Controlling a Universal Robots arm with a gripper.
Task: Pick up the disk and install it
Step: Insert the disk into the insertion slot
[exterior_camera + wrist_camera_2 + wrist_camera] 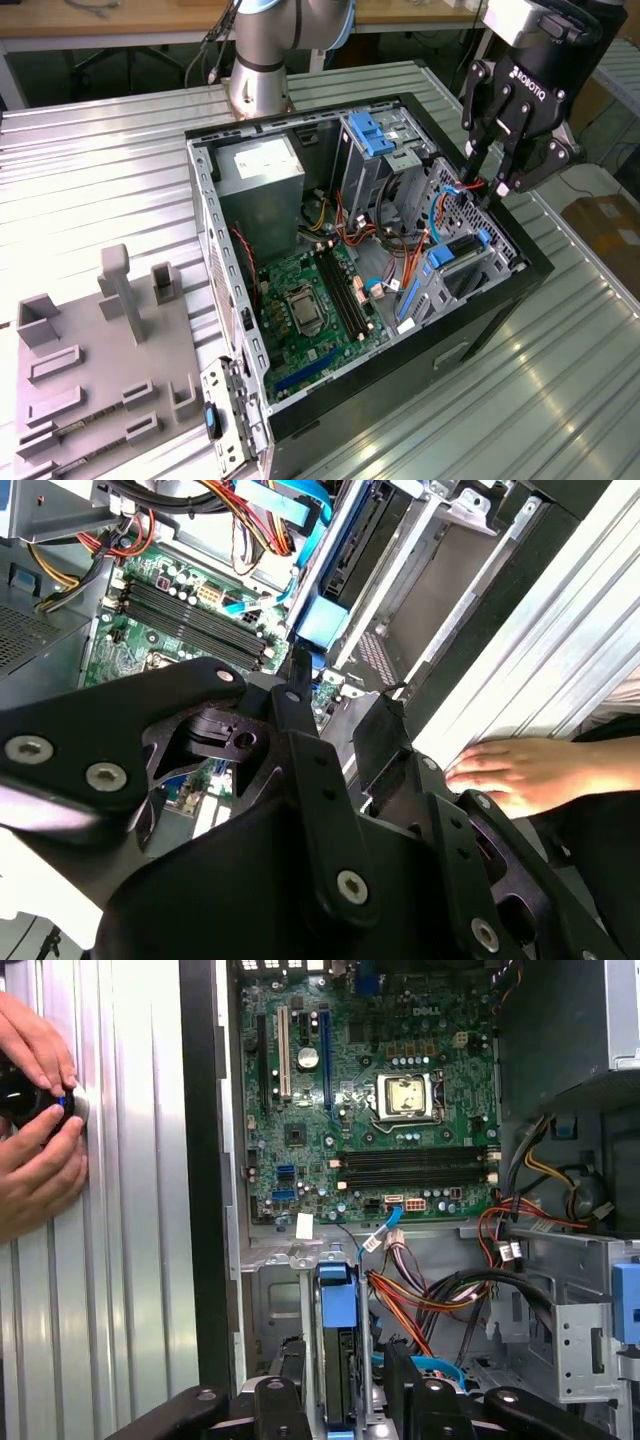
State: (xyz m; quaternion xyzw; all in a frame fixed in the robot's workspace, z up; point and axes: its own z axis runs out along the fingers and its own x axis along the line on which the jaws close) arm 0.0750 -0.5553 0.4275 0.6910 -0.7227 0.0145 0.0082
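The gripper (488,180) hangs released, its two black fingers (272,1400) partly open and holding nothing, just above the metal drive cage (470,235) at one end of the open computer case (215,230). The disk (337,1360) stands on edge in that cage, in line with the gap between the fingers, its blue tab (337,1305) on the end facing the green circuit board (380,1110), with a bundle of orange and black cables (420,1300) just beside it. Outside the case, a person's hands (35,1140) rest on the ribbed metal table (100,170), pinching a small dark object.
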